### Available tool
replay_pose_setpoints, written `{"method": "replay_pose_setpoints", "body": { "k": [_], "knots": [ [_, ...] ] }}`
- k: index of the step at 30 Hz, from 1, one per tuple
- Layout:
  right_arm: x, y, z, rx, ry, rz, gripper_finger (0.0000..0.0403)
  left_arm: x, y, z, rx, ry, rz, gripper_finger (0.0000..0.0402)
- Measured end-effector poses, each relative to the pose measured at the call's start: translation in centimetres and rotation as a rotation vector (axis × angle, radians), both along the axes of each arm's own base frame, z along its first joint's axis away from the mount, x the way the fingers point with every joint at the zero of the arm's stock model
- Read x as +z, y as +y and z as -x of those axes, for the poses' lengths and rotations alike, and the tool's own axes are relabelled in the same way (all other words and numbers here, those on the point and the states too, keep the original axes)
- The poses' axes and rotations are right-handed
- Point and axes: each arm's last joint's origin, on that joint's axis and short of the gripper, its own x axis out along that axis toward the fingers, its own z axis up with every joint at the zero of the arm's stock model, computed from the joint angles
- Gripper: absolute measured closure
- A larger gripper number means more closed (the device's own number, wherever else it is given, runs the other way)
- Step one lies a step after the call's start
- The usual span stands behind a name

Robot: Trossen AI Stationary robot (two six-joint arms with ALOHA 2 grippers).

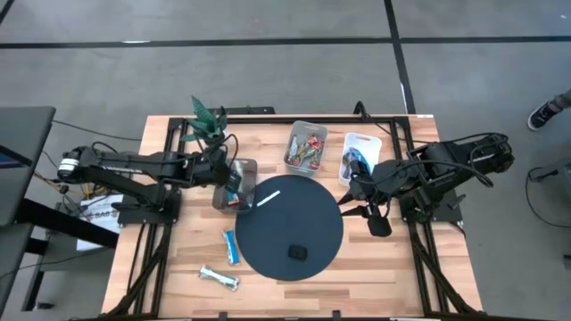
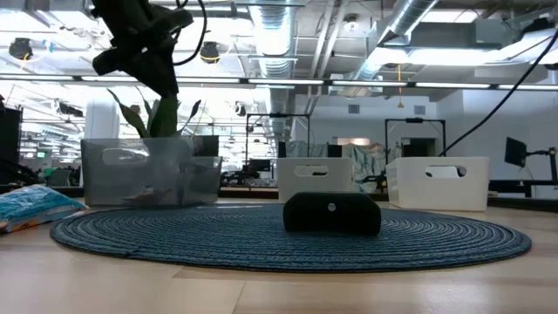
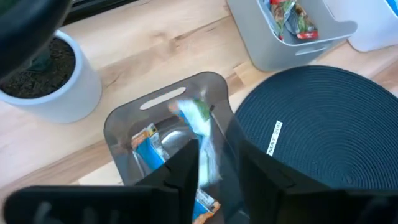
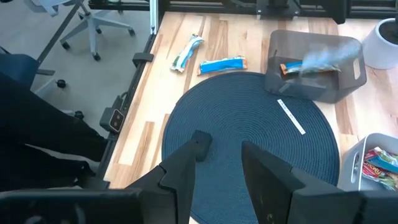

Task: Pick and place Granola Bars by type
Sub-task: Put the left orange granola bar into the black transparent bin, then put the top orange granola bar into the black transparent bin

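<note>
Light blue-and-white wrapper blurs between the left gripper's parted fingers, over the smoky bin at the mat's ten o'clock; grip unclear. Right gripper, fingers apart and empty, hovers at three o'clock.

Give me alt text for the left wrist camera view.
The left gripper hangs open over a grey bin, a blurred light-blue wrapped bar dropping toward blue bars inside. Beside it lies a dark round mat.
</note>
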Motion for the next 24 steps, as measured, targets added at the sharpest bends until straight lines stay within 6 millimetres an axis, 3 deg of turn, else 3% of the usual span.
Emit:
{"method": "replay_pose_setpoints", "body": {
  "k": [5,11,19,24],
  "knots": [
    [0.0,0.0,0.0,0.000,0.001,0.000,0.0281,0.0,0.3,0.0,0.007,-0.003,0.010,0.0260],
    [-0.1,0.0,0.1,0.000,0.009,0.003,0.0281,0.5,-0.6,-0.4,-0.109,-0.013,0.038,0.0242],
    [-0.3,-0.1,0.3,0.000,0.038,0.013,0.0281,4.0,-4.9,-0.7,-0.534,-0.100,0.171,0.0241],
    [-0.3,-0.1,0.3,0.000,0.045,0.015,0.0281,4.6,-8.1,0.1,-0.738,-0.097,0.244,0.0241]
  ]
}}
